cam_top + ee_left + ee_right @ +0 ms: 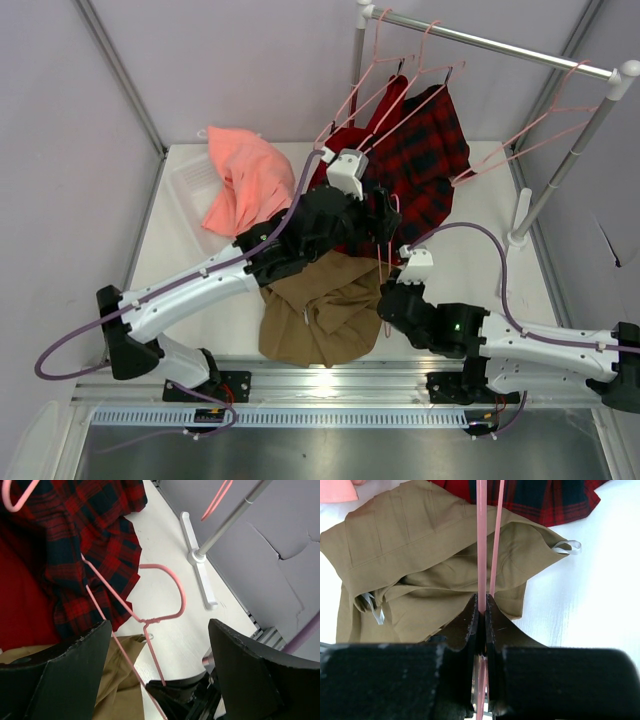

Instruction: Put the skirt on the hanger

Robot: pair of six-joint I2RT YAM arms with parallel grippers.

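Note:
The khaki skirt (320,305) lies crumpled on the white table near the front edge. My right gripper (385,297) is shut on a thin pink hanger (384,262) and holds it upright over the skirt's right edge. In the right wrist view the jaws (481,600) pinch the hanger's wires (481,540) above the skirt (435,555). My left gripper (388,215) is open, just beyond the hanger's top. In the left wrist view the hanger's hook (172,592) sits ahead between the wide-open fingers (65,675), untouched, with the skirt (112,680) below.
A red-and-black plaid garment (425,150) hangs and spreads behind the hanger. A salmon-pink garment (245,180) lies over a white tray (188,178) at back left. A metal rack (490,45) carries several pink hangers (520,140); its base (520,215) stands at right.

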